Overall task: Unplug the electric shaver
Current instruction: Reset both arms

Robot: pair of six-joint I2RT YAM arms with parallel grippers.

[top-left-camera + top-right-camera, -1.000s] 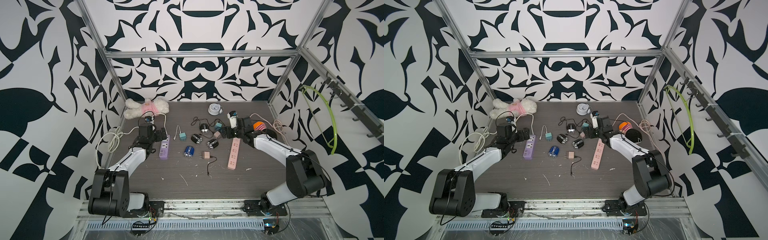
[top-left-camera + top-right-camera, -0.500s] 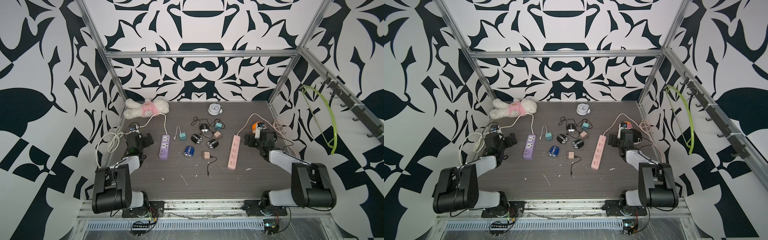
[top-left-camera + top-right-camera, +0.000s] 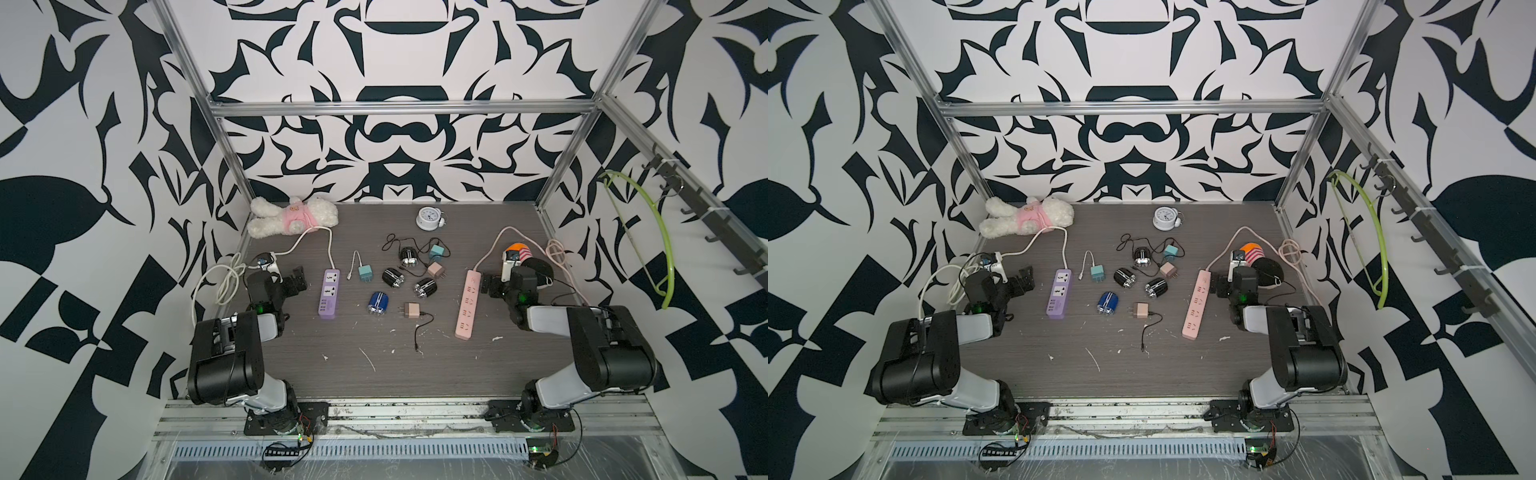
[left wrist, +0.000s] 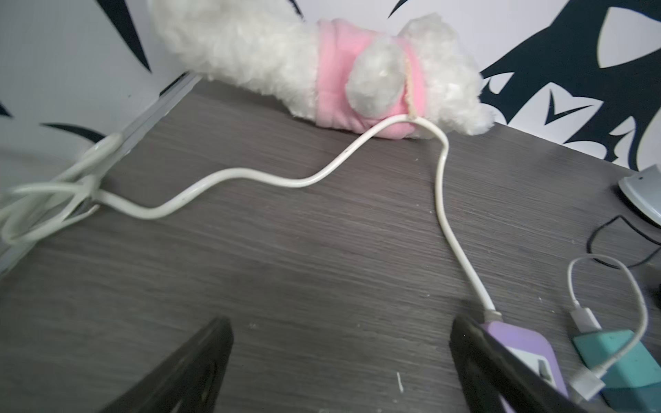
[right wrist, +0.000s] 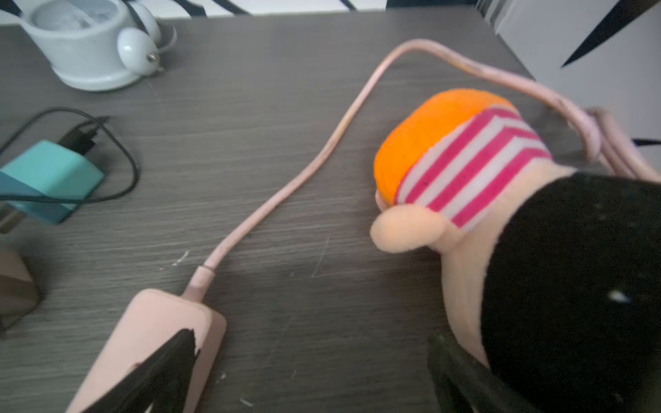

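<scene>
A dark wooden table (image 3: 478,374) seen from above, with two robot arms crouched at its near corners. The left gripper (image 3: 296,280) sits beside a purple power strip (image 3: 328,293). Its wrist camera shows the fingers spread wide, with only bare table between them. The right gripper (image 3: 494,286) sits between a pink power strip (image 3: 467,303) and a plush toy (image 3: 518,251), and it too is spread wide and empty.

Small barrel-shaped shavers lie in the middle of the table, well apart from both grippers. The electric shaver (image 3: 408,256) that seems to matter is the farthest one, black with a silver head. A thin black cord (image 5: 135,171) loops from it toward a teal charger (image 3: 437,251) just beside it. Three other shavers (image 3: 393,277) lie nearer the arms. From this height it is too small to tell whether the cord is seated in the shaver.

The shaver looks light, hard and glossy, so it would likely skid or roll on its round side if nudged. A grip across the short barrel should steady it. The cord looks limp and thin, and tugging the wire itself would probably drag the shaver along or strain the joint. The better hold is the small stiff plug where it meets the body. It should be pulled straight out while the other gripper pins the shaver down.
</scene>
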